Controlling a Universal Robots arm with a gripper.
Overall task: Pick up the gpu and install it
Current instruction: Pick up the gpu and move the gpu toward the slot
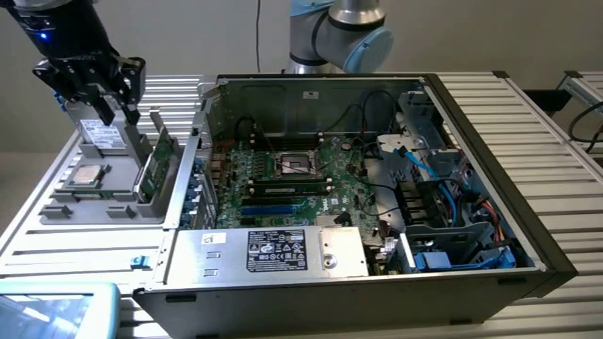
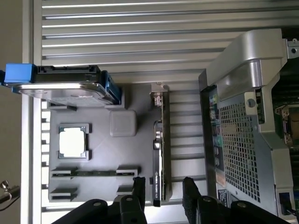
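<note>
Pickup is in hand: the claw [image 2: 163, 182] is part open above the upright gpu [image 2: 160, 154], not yet gripped; squared, centred lowering is called for.

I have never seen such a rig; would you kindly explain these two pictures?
A robot arm works at a ribbed metal table. The exterior view is from a camera off the arm; the wrist view looks down from its wrist. On the table sit an open black computer case and a grey plastic holder carrying a silver drive with blue rails, a small square silver processor chip, a narrow memory stick and the flat green-and-black gpu, standing on edge. The black end effector hangs over the gpu, jaws part open above it, holding nothing.
</note>
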